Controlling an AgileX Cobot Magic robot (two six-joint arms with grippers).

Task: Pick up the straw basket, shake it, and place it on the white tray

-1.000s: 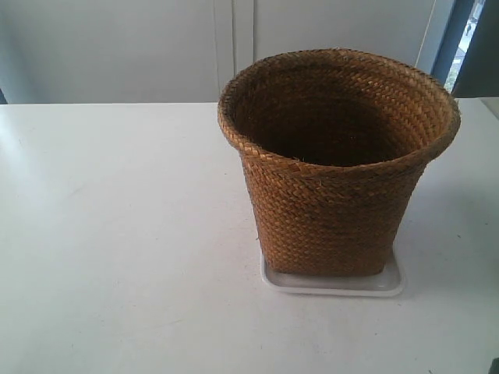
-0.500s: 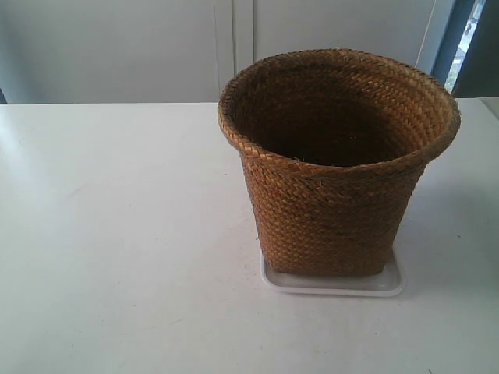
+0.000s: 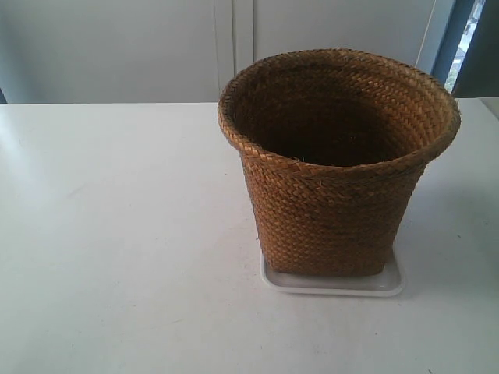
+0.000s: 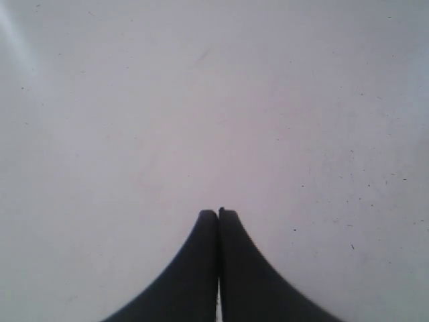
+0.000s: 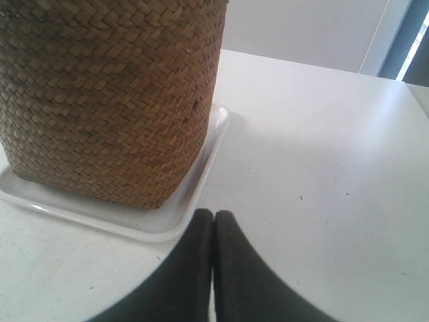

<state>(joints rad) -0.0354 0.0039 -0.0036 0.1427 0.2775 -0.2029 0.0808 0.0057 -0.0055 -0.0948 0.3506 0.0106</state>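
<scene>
On the white table (image 3: 117, 234) we see the straw basket (image 3: 327, 210) standing upright on the white tray (image 3: 394, 282). The basket hides all but a thin edge of the tray, and we cannot make out its dark inside. The right gripper (image 5: 214, 215) is clenched and empty just beside the tray's edge; we cannot tell if it touches. The left gripper (image 4: 218, 213), likewise clenched, holds nothing.

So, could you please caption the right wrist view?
Shut right gripper beside the straw basket standing on the white tray.
</scene>
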